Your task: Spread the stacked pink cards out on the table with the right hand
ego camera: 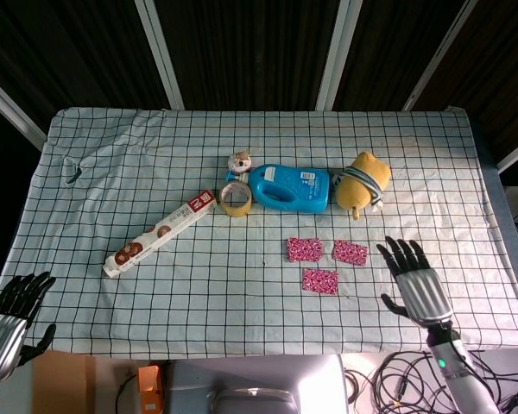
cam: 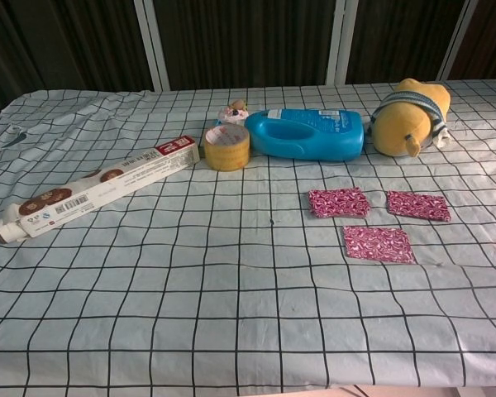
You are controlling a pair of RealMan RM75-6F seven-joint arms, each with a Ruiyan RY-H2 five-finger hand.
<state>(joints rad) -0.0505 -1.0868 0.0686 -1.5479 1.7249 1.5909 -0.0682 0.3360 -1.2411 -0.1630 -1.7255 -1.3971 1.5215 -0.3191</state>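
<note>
Checked tablecloth — three pink cards apart, right hand spread.

3 pink cards flat on table, patterned, apart: 2 side by side, 3rd nearer, btwn them.

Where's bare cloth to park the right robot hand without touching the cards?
Bare cloth lies right of the pink cards, where the right robot hand hovers open, and along the near edge below them. It is crowded behind: blue bottle, plush toy and tape roll line up there.
</note>
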